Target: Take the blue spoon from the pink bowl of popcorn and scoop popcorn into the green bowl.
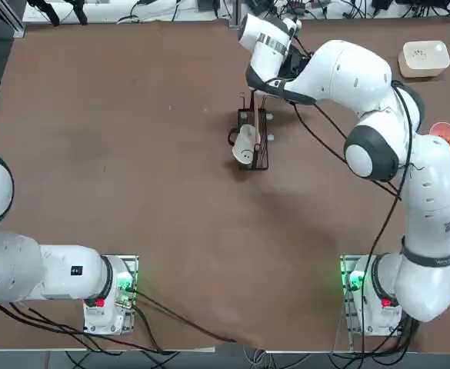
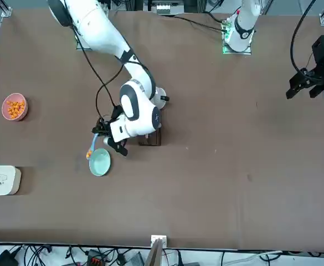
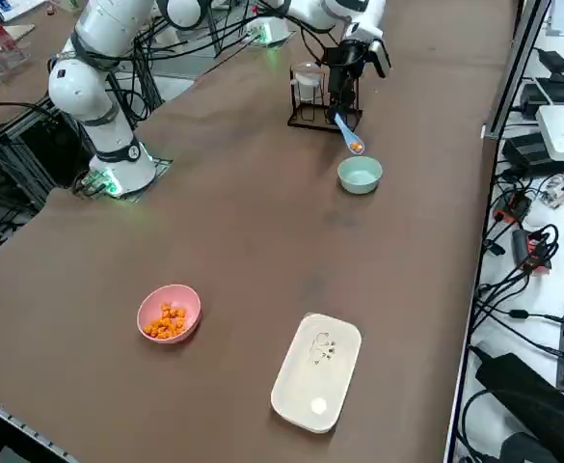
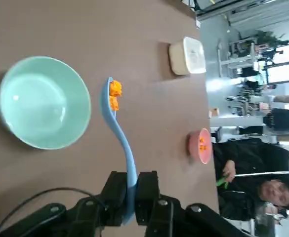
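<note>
Top view hides most of the action: the right arm reaches far across the table (image 1: 132, 154), its bulk covering the green bowl, and most of the pink bowl (image 1: 449, 137) shows beside its elbow. Front view and right side view show the gripper (image 2: 102, 139) clamped on the blue spoon (image 3: 347, 135), which carries popcorn (image 3: 356, 147) just beside the green bowl (image 3: 360, 175), well apart from the pink bowl. Right wrist view shows the loaded spoon next to the empty bowl's rim, so I judge the carry is nearly done and the next move is shifting over the bowl and tipping.
</note>
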`<state>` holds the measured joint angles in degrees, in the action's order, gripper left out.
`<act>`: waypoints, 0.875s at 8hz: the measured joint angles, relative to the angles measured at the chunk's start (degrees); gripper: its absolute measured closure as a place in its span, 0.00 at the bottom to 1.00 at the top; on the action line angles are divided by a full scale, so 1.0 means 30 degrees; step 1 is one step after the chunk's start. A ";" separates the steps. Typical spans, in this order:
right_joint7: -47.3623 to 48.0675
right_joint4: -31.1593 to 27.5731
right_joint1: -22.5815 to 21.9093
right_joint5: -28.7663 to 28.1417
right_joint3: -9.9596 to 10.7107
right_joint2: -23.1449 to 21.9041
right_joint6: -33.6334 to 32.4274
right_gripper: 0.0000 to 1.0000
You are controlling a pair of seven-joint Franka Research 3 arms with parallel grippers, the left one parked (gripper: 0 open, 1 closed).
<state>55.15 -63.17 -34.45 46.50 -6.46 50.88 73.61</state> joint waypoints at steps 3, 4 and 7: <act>0.0002 0.0727 0.0431 -0.2436 0.0283 0.0017 0.1356 0.87; 0.0000 0.1333 0.0929 -0.3651 0.0288 0.0007 0.1613 0.87; -0.0028 0.2725 0.2441 -0.7950 0.0323 -0.0238 0.2007 0.87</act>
<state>55.06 -55.00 -27.13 22.65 -5.49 50.16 79.63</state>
